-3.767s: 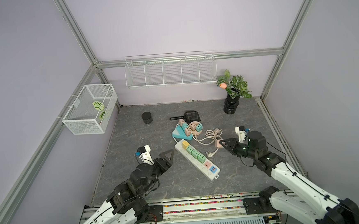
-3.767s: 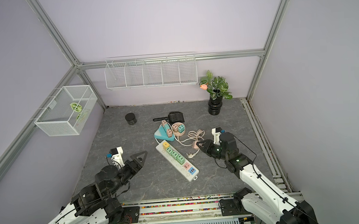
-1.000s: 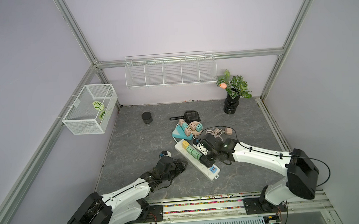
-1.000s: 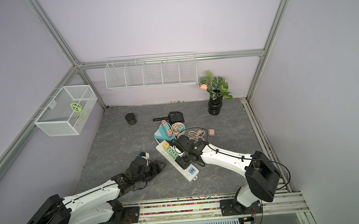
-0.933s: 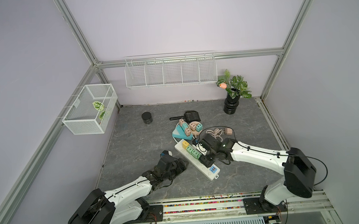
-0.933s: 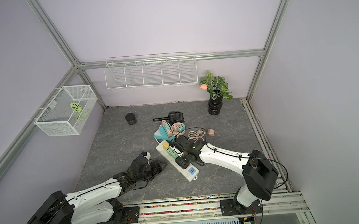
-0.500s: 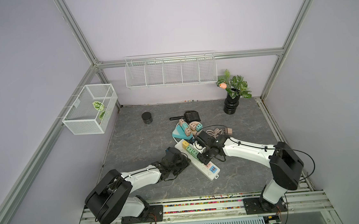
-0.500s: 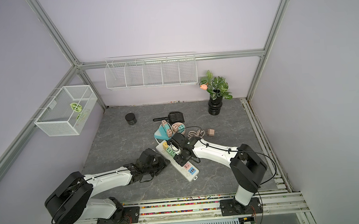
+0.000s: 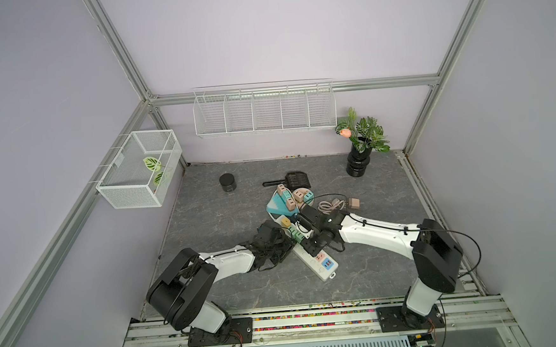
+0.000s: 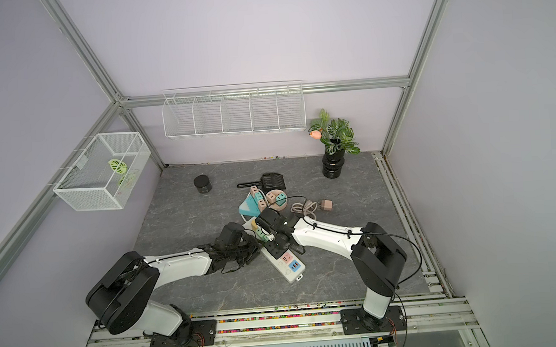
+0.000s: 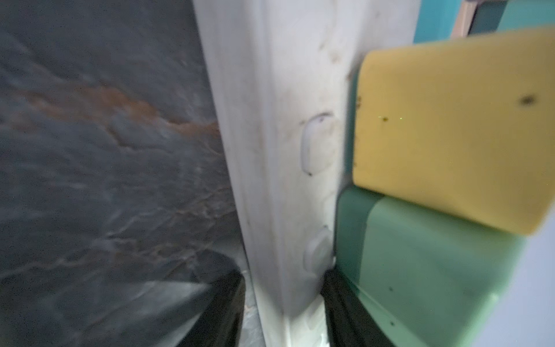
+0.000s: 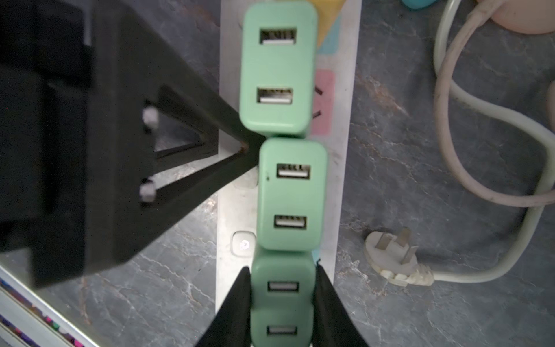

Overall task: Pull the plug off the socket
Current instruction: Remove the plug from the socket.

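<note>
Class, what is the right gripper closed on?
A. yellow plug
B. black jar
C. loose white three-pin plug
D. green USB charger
D: in the right wrist view the fingers of the right gripper press both sides of a green USB charger on the power strip.

The tabletop looks like matt, grey-veined stone. The power strip is scuffed white plastic. The green plug is smooth, satin plastic.
</note>
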### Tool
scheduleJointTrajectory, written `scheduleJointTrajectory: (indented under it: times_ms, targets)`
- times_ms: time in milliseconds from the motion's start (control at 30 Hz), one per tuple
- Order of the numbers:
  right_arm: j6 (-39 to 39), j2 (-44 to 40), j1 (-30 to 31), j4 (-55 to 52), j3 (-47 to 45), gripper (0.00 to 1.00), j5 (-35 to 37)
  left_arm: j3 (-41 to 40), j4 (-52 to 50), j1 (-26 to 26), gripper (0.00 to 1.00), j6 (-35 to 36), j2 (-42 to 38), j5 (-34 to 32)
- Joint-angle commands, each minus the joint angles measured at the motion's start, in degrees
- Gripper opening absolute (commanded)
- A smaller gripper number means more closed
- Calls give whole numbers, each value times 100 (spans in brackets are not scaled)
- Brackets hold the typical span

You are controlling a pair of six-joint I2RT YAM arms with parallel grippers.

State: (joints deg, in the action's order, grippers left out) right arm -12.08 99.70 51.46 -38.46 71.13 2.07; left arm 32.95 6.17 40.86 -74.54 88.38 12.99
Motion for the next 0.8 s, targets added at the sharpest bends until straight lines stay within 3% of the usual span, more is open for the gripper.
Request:
scheduleJointTrajectory:
  times_ms: [0, 100, 167, 300, 433, 567, 767]
  targets:
    - [-420, -78, -356, -120, -1, 19, -221, -259, -1277, -40, 44, -70, 669, -92]
    - [-355, -328, -418, -74, -244, 18, -265, -313, -1316, -103, 43, -74, 802, -34]
    - [-226, -415, -106, 146, -357, 18, -288, -324, -1353, -144, 43, -61, 874, -17]
    - [-663, -17, 644, -166, 191, 17, 611, -280, -1416, -201, 42, -65, 963, -31]
    - [-1087, 230, 289, -584, 745, 16, 619, -284, -1467, -208, 42, -82, 988, -93]
    - [-1017, -51, -274, -672, 573, 16, 259, -319, -1442, -236, 42, -13, 1009, -94]
    - [-770, -410, 401, -164, 129, 16, 287, -333, -1392, -342, 42, 89, 1015, -86]
